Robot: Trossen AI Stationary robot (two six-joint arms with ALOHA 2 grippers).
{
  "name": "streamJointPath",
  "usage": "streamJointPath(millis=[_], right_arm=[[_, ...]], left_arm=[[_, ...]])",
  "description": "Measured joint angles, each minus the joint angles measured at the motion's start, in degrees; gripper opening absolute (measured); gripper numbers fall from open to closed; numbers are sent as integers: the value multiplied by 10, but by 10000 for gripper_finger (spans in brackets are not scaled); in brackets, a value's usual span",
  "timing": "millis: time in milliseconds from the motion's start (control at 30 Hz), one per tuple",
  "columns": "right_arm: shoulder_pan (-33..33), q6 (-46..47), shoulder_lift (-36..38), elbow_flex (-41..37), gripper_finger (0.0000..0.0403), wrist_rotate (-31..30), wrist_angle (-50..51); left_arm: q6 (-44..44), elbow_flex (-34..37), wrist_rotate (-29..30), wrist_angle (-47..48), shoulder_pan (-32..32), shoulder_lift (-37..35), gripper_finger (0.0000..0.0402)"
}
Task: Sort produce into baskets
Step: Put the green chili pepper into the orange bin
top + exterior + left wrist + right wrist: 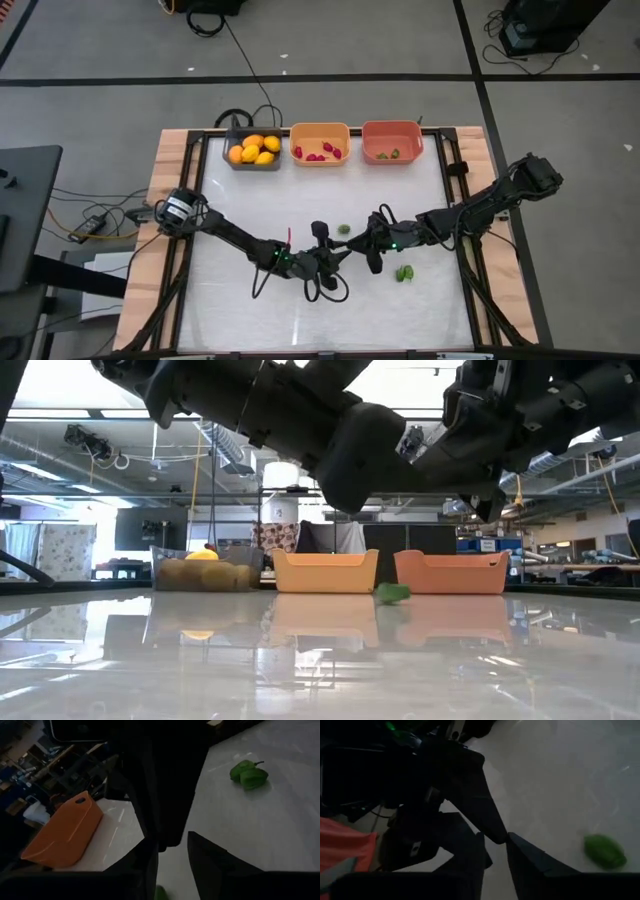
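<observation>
Three baskets stand along the far edge: a dark grey one [253, 152] with yellow-orange fruits, an orange one [320, 145] with red bits, and a salmon-red one [392, 142] with green bits. One green piece [344, 229] lies on the table mid-way, and a double green piece [405, 272] lies nearer and to the right. My left gripper [335, 250] and right gripper [373, 242] meet tip to tip above the table's middle, clear of the top. My left gripper is part open and empty. The right gripper's tips are hidden among dark parts. Beyond my left gripper's two fingers is a green piece, of which only a sliver [161, 893] shows at the picture's lower edge. The gripper comes nearly level from the table's left. The piece lies on the table.
Cables loop under the left arm [330, 285]. The loose green piece [392, 592] lies in front of the baskets [326, 572]. The white table top [250, 320] shows bare at the near left and near right.
</observation>
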State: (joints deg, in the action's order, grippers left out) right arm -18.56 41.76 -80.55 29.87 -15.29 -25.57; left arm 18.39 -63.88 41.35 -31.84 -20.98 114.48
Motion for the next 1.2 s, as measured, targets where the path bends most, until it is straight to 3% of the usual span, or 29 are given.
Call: streamJointPath(millis=[133,267,333,500,600,833,933,1067,1200], right_arm=[[0,-37,0,0,66,-22,19],[12,-94,0,0,59,-104,106],[27,-130,0,0,62,-126,149],[76,-209,0,0,97,-95,157],[97,-223,-9,0,130,-101,144],[116,-240,-114,0,203,-52,32],[121,-235,-156,0,221,-43,-6],[129,-229,-195,0,217,-43,-34],[135,-211,-212,1,180,-46,-54]], left_arm=[[-7,0,34,18,0,0,135],[-48,0,92,80,3,-2,160],[-99,0,45,125,14,-4,167],[-191,0,-126,165,54,-5,170],[-208,0,-180,170,71,-7,170],[-226,33,-187,235,88,-61,170],[-236,70,-187,197,92,-88,170],[-243,129,-197,120,93,-101,170],[-263,171,-201,70,95,-104,170]])
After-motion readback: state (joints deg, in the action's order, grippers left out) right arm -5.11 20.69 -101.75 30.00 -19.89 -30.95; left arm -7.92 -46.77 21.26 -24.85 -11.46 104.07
